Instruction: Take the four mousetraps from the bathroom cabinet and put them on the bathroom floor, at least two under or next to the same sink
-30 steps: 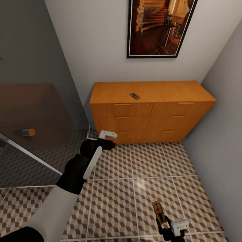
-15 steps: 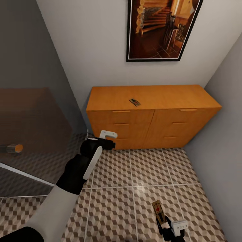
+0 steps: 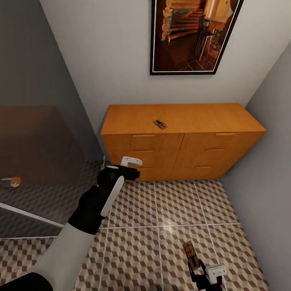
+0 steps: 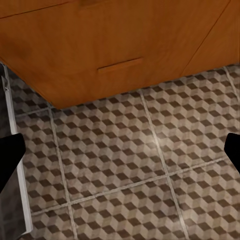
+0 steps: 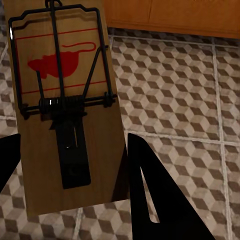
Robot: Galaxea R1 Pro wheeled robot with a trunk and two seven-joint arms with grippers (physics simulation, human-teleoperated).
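Tan mousetrap [image 5: 65, 110] clamped between right tool [image 5: 75, 170] fingers, above tiled floor [image 5: 190, 90]

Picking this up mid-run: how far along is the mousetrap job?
No trap lies on the bathroom floor in these views. In hand: the right gripper holds one mousetrap low over the tiles. Left: another mousetrap sits on the cabinet; the open left gripper is free. The other traps and the sink can't be judged here.
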